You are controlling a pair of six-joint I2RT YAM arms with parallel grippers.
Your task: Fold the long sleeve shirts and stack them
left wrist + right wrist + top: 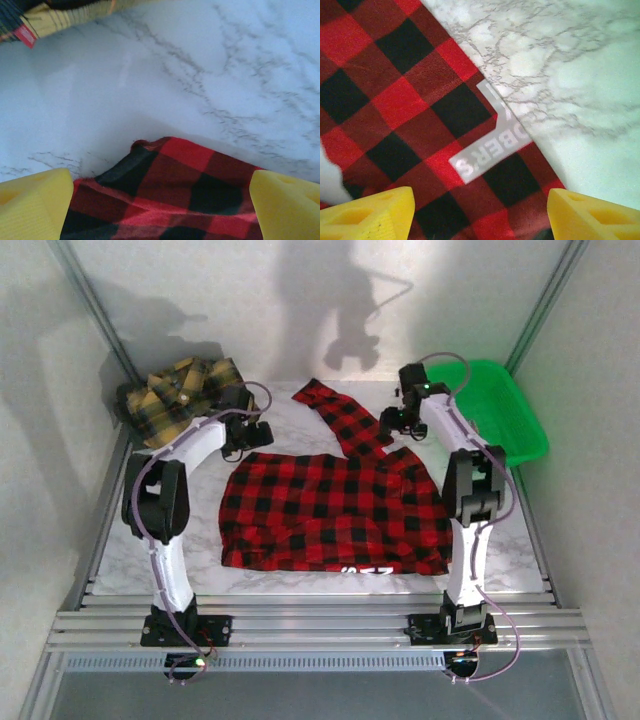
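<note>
The red-and-black long sleeve shirt (330, 510) lies spread flat mid-table, one sleeve (345, 420) reaching toward the back. White lettering (365, 568) shows at its near edge. The yellow-and-black shirt (180, 390) sits crumpled at the back left. My left gripper (248, 440) hovers open over the red shirt's back left corner (170, 185), its yellow fingers (32, 205) wide apart with cloth below them. Open as well, my right gripper (392, 422) hangs over the shirt's back right part (395, 100), above a grey lettered label (490, 150) by the cloth's edge.
A green plastic tray (495, 405) stands at the back right, close behind the right arm. The yellow shirt's hem with a red tag (25, 36) lies just beyond the left gripper. White walls close in the marble table (300, 405) on three sides.
</note>
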